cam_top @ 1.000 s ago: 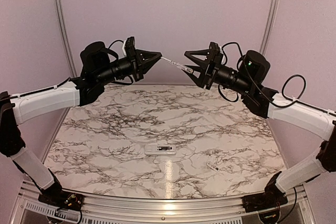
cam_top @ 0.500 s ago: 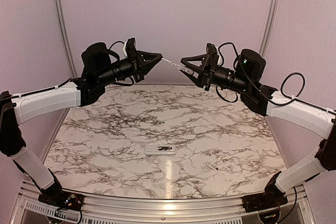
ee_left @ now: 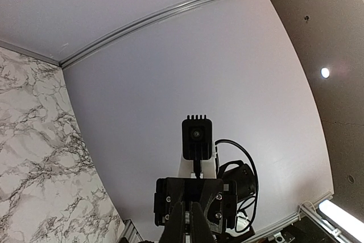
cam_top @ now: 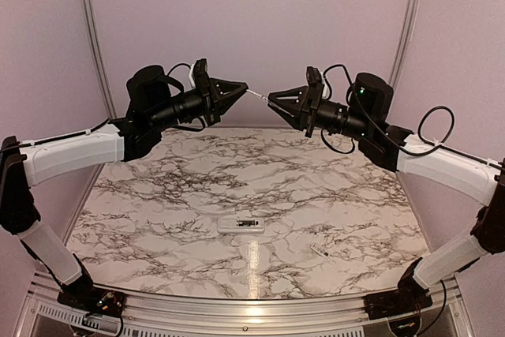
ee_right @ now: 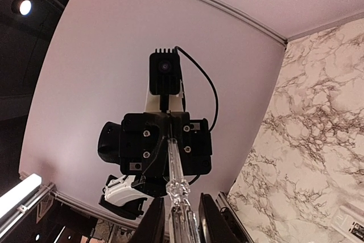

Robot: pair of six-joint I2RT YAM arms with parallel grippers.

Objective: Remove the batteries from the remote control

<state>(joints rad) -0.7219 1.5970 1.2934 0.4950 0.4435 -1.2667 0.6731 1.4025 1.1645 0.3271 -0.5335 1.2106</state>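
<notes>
The remote control (cam_top: 240, 224) is a slim white bar lying flat on the marble table (cam_top: 158, 195), near the front middle, with a dark recess facing up. It also shows at the lower right edge of the right wrist view (ee_right: 350, 220). I cannot make out the batteries. Both arms are raised high above the table's back, tips facing each other. My left gripper (cam_top: 245, 87) is shut on the thin tip of a clear-handled screwdriver (cam_top: 258, 94). My right gripper (cam_top: 271, 99) is closed round its handle (ee_right: 181, 197), a finger (ee_right: 153, 223) on each side.
A small white flat chip (cam_top: 319, 249) lies on the table to the right of the remote, near the front. Aluminium posts (cam_top: 93, 37) stand at the back corners, and a metal rail (cam_top: 252, 305) runs along the front edge.
My right gripper has moved left towards the left gripper and its wide-open fingers have closed round the screwdriver handle. The left arm has shifted slightly right. The remote and chip have not moved.
</notes>
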